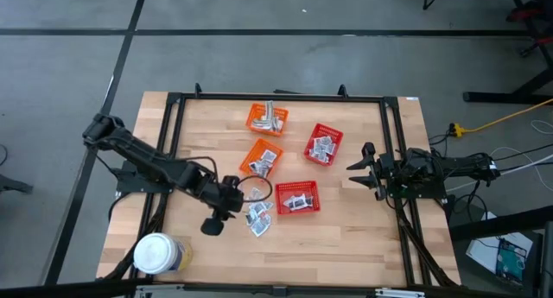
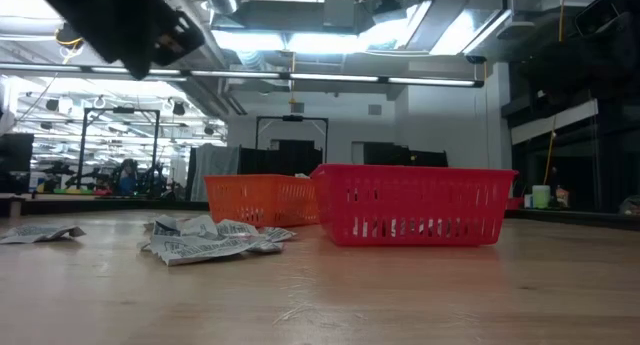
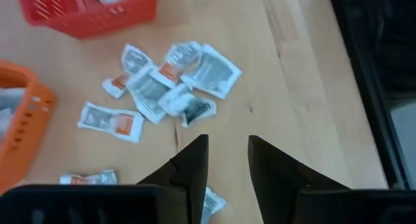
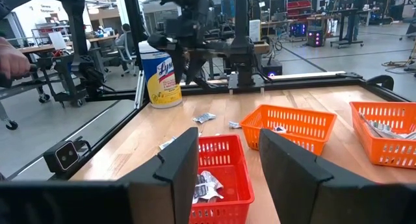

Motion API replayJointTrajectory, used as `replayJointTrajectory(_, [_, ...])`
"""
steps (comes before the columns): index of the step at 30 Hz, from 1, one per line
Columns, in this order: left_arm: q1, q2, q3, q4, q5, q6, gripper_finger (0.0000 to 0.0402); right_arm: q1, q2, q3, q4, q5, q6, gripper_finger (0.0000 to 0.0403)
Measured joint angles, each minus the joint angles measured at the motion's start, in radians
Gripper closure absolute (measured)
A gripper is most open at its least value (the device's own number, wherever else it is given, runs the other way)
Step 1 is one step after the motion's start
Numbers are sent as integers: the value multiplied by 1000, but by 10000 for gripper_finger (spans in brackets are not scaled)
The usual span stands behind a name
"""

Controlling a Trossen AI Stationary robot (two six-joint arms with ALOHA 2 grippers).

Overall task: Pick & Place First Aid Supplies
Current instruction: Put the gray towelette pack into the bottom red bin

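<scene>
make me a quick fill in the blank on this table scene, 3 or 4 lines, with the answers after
1. The table holds ____ mesh baskets, counting red and orange together.
2. The loose sachets lie on the bare wood, under the ____ gripper.
3. The round jar near the table's corner has a ____ lid.
4. The right gripper waits by the table's edge with its fingers ____.

Answers: four; left; white; open
</scene>
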Motion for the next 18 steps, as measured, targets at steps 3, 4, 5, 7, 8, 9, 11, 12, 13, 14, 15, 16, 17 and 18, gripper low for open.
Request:
replayJointTrajectory(3, [-23,20,0,-11,3,1,298,0,0,0,0,0,0,240])
replayJointTrajectory(4, [-30,29,0,-14,4,1,298,0,0,0,0,0,0,240])
replayJointTrajectory(5, [-38,37,0,-23,4,1,299,0,0,0,0,0,0,240])
replayJointTrajectory(7, [-50,59,0,-28,4,1,300,0,0,0,0,0,0,240])
replayJointTrajectory(8, [-56,71,0,-36,0,1,300,0,0,0,0,0,0,240])
replayJointTrajectory(9, [-62,83,0,-48,-2,1,299,0,0,0,0,0,0,240])
replayJointTrajectory(11, [-65,108,0,-52,-4,1,299,0,0,0,0,0,0,240])
replayJointTrajectory(12, [-65,120,0,-63,-6,1,299,0,0,0,0,0,0,240])
replayJointTrajectory(13, [-65,134,0,-74,-6,1,299,0,0,0,0,0,0,240])
replayJointTrajectory(14, [-65,148,0,-81,-7,1,300,0,0,0,0,0,0,240])
replayJointTrajectory(15, [-65,159,-3,-88,-8,4,302,0,0,0,0,0,0,240])
replayJointTrajectory(16, [-65,169,-9,-93,-10,9,303,0,0,0,0,0,0,240])
replayJointTrajectory(17, [-65,176,-15,-93,-10,10,305,0,0,0,0,0,0,240])
replayJointTrajectory(18, [-64,180,-24,-88,-11,10,308,0,0,0,0,0,0,240])
